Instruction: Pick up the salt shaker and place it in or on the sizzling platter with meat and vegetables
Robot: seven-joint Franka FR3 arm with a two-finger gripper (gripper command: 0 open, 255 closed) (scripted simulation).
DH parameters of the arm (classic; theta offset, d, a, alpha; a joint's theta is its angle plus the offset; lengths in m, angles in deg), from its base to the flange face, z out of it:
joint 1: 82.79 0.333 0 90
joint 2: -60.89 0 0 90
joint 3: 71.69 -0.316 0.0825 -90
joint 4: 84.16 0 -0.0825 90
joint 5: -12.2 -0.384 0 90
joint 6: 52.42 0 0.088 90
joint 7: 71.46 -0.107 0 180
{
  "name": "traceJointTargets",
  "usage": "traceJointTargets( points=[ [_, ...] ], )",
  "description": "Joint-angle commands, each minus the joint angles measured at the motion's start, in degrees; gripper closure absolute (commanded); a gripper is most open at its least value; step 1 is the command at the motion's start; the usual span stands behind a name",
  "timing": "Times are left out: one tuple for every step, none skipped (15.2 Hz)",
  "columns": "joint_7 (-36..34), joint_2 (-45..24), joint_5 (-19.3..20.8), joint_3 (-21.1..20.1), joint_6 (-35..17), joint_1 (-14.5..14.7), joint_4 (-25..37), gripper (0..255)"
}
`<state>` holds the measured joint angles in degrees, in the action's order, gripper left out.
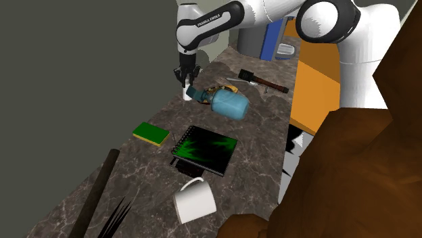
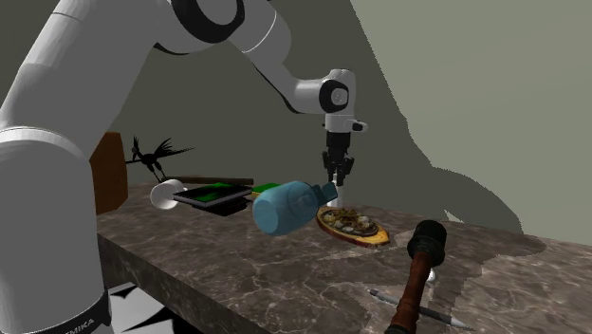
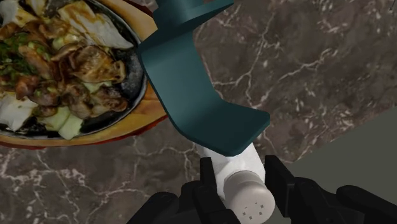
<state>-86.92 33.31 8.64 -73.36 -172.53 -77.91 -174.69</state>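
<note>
The salt shaker [image 3: 247, 186] is white with a perforated cap, and it stands on the dark marble counter near the counter's wall-side edge. My black gripper [image 3: 242, 169] comes down over it, and both fingers clasp its sides. In the shoulder view the shaker [image 1: 187, 95] is a white patch under the gripper [image 1: 185, 80]. The sizzling platter [image 3: 95, 136] holds meat and vegetables on a wooden base and lies close beside the shaker. In the second exterior view the platter [image 2: 353, 228] is just below the gripper [image 2: 337, 175].
A blue spray bottle [image 1: 227, 103] lies on its side between shaker and platter, its teal trigger [image 3: 197, 83] overhanging the shaker. Farther along the counter are a green sponge [image 1: 151, 134], a black notebook [image 1: 205, 150] and a white mug [image 1: 195, 201]. A hammer [image 2: 417, 275] lies beyond the platter.
</note>
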Motion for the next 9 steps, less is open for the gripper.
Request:
traceJointTargets(
  points=[
    [0.0, 0.0, 0.0, 0.0, 0.0, 0.0, 0.0, 255],
    [0.0, 0.2, 0.0, 0.0, 0.6, 0.0, 0.3, 255],
    [-0.1, 0.5, 0.0, 0.0, 1.3, 0.0, 0.7, 255],
    [-0.1, 0.8, 0.0, 0.0, 1.9, 0.0, 1.1, 255],
    [-0.2, 1.0, 0.1, 0.0, 2.6, 0.0, 1.5, 255],
    [-0.2, 1.2, 0.1, 0.0, 3.2, 0.0, 1.9, 255],
    [-0.2, 1.5, 0.1, 0.0, 3.9, 0.0, 2.4, 255],
    [-0.3, 1.7, 0.1, 0.0, 4.5, 0.0, 2.8, 255],
    [-0.3, 1.9, 0.1, 0.0, 5.2, 0.0, 3.3, 255]
  ],
)
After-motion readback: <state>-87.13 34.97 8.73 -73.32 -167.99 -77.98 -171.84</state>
